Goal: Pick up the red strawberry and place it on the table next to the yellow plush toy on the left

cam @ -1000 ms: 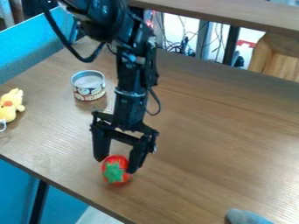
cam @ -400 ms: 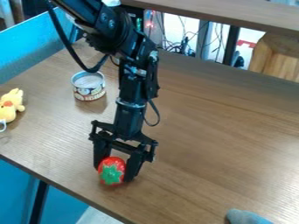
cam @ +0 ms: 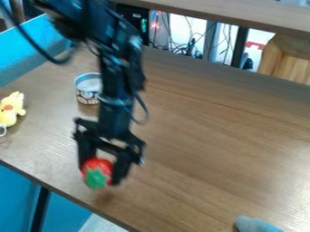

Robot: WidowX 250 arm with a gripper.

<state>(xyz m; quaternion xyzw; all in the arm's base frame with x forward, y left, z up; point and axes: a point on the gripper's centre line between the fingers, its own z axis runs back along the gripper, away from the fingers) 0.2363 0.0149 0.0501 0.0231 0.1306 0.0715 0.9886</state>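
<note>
Strawberry (cam: 97, 172): one, red with a green top, over the left part of the desk (cam: 212, 149), near its lower-left edge; a dark patch lies on the wood just below it.
Gripper (cam: 100, 176): one, black, pointing down; its jaws pinch the strawberry, one on each side.
Arm (cam: 115, 72): one, black, coming in from the upper left, its lower part crossing in front of the can's right side.
Can (cam: 88, 89): one, upright, toward the desk's far-left corner.
Yellow toy (cam: 12, 108): one, by the desk's left end, left of the can.
Grey-blue thing (cam: 259, 224): one, cut off by the bottom of the view, well apart from the strawberry.
Change: since the earlier frame, gripper and strawberry have moved together to the left and slightly up in the view; can, yellow toy and grey-blue thing stay put.
</note>
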